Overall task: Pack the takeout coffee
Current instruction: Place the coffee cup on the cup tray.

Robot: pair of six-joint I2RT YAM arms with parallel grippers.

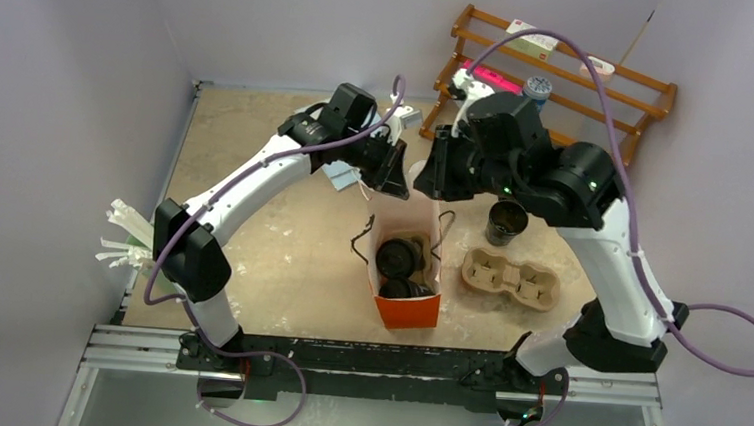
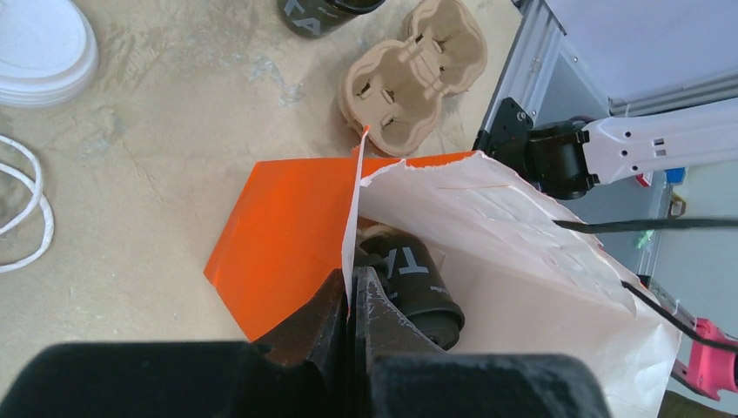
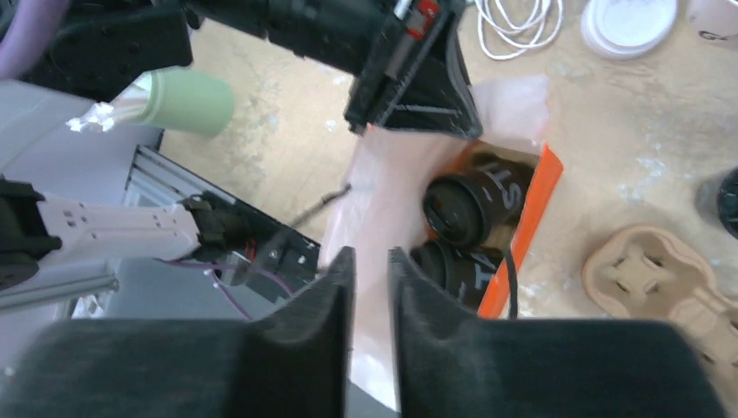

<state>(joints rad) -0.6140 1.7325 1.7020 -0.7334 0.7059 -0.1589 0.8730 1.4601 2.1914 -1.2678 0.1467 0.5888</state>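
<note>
left hand [image 2: 351, 280]: clenched on the torn top edge of the orange paper bag [image 2: 278, 235], both fingers pressed flat on the paper with no gap between them.
right hand [image 3: 372, 261]: over the opposite side of the bag's mouth, its fingers close together with a narrow slit between them. pale bag paper shows in the slit, and i cannot tell whether it is pinched or only lies below.
orange paper bag: stands on the counter [image 1: 281, 236] between the two arms with its mouth open upward. it is orange outside and pale inside, with thin dark handle loops at the rim.
far cup [image 1: 400, 257]: black with white print on its side, inside the bag.
near cup [image 1: 406, 289]: black, also inside the bag, just beside the far cup on the side toward the arm bases.
third cup [image 1: 506, 222]: black, upright on the counter outside the bag, to its right and apart from it, close under the right arm's wrist.
pulp carrier [image 1: 509, 279]: brown, two wells, flat on the counter right of the bag and just beside the third cup.
round white stack [image 2: 39, 52]: on the counter beyond the bag, near a coiled white cable [image 2: 22, 218].
green cup [image 3: 187, 100]: holds white straws at the counter's left edge.
wooden rack [image 1: 563, 76]: at the far right corner, behind the right arm.
</note>
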